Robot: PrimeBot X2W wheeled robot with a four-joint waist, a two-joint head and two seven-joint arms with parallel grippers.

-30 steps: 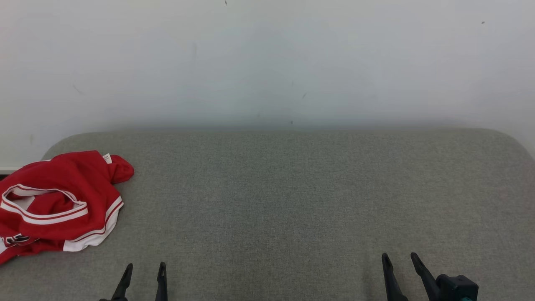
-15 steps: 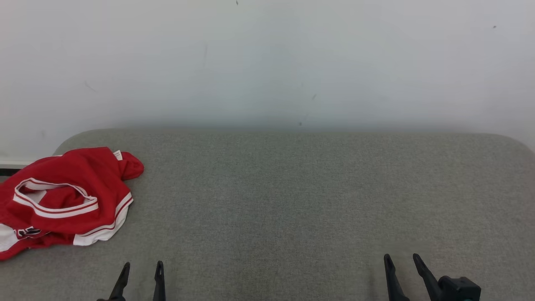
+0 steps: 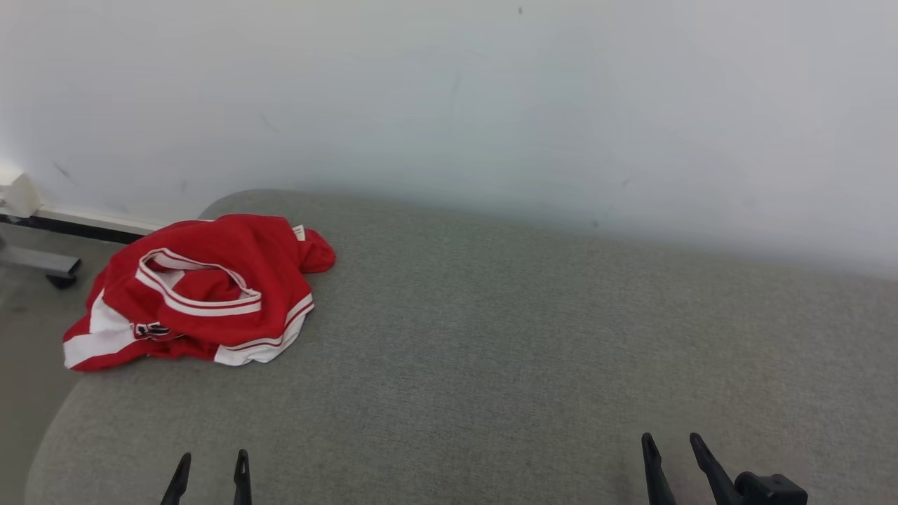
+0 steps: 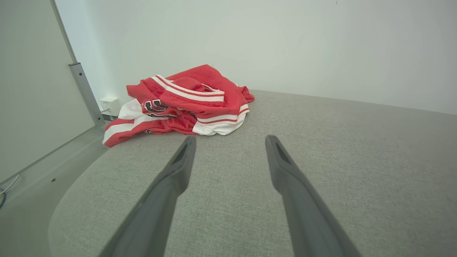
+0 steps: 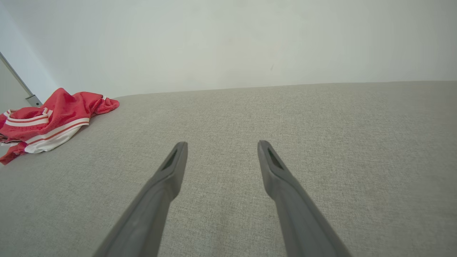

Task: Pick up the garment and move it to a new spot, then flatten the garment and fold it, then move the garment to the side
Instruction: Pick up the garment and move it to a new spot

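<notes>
One garment point(image 3: 203, 294), red knit with white striped trim, lies crumpled at the far left corner of the bed point(image 3: 491, 337), reaching its left edge. The left wrist view adds dark lettering on the garment, a metal post point(image 4: 84, 92) and a wall socket point(image 4: 109, 103). The bed is grey woven fabric with rounded corners. The left pincer point(image 3: 212, 456) and right pincer point(image 3: 670, 438) are spread wide and empty, well apart from the garment.
</notes>
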